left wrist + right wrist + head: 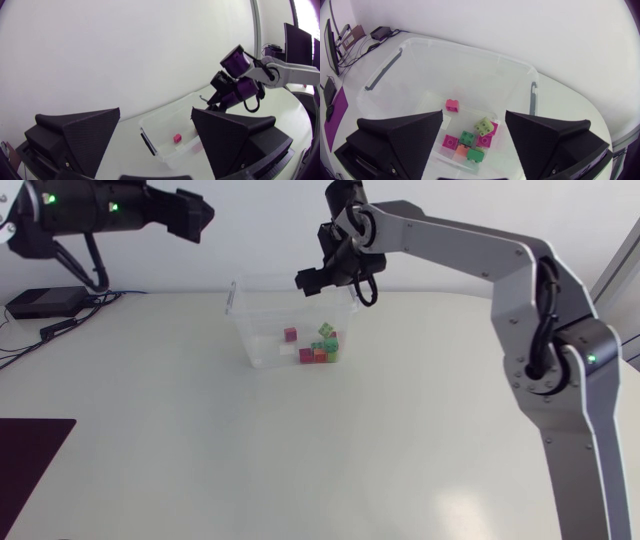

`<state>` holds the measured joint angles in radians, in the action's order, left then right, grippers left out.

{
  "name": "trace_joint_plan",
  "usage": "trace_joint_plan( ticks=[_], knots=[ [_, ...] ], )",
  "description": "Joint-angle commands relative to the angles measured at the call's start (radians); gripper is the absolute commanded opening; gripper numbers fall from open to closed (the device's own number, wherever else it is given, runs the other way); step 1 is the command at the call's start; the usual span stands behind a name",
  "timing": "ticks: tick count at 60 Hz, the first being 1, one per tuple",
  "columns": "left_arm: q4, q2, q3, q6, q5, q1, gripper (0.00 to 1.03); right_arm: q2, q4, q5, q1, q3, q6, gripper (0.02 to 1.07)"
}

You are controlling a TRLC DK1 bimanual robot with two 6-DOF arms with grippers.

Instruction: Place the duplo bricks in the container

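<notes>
A clear plastic container (pixel 262 342) is shown near the middle of a white table (pixel 200 450). Its long axis is laid across the table, from the left arm's side to the right arm's side. The duplo bricks (pixel 470 142) are seen inside it, on its floor. A cluster of green, magenta and orange pieces is gathered toward the container's end on the right arm's side. A pale green brick (pixel 485 126) rests tilted on that cluster. A single pink brick (pixel 452 104) lies apart from it, nearer the container's middle.

The right gripper (pixel 473 111) is held above the container, over its far rim at the right arm's end, and is pointed down into it. Its fingers are spread wide and nothing is held between them. The cluster lies directly beneath the gap.

The left gripper (pixel 156 108) is raised well apart from the container, off beyond its other end. It is also spread wide and empty, with the container seen ahead of it.

No brick can be made out on the table outside the container, though the parts hidden under the arms cannot be checked. The task is therefore judged complete or nearly so. Should a brick be left to fetch, the right arm is judged the nearer to the container.
</notes>
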<state>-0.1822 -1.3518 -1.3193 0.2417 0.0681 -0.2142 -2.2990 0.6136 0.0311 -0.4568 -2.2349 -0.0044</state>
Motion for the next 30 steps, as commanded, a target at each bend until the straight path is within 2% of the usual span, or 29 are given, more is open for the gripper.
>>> trace_joint_plan(
  ticks=[1, 14, 21, 30],
  knots=[
    [0.01, 0.102, 0.106, 0.048, -0.017, 0.003, 1.0, 0.13, -0.04, 0.023, -0.002, 0.112, -0.012, 1.03],
    [0.063, 0.333, 0.347, 0.05, -0.025, 0.027, 1.0, 0.466, -0.179, 0.089, 0.0, 0.518, -0.025, 1.03],
    [0.13, 0.484, 0.532, 0.039, -0.088, 0.039, 1.0, 0.661, -0.239, 0.118, 0.004, 0.741, -0.032, 1.03],
    [0.174, 0.62, 0.697, 0.039, -0.09, 0.091, 1.0, 0.869, -0.305, 0.15, 0.032, 0.972, -0.054, 1.03]
  ],
)
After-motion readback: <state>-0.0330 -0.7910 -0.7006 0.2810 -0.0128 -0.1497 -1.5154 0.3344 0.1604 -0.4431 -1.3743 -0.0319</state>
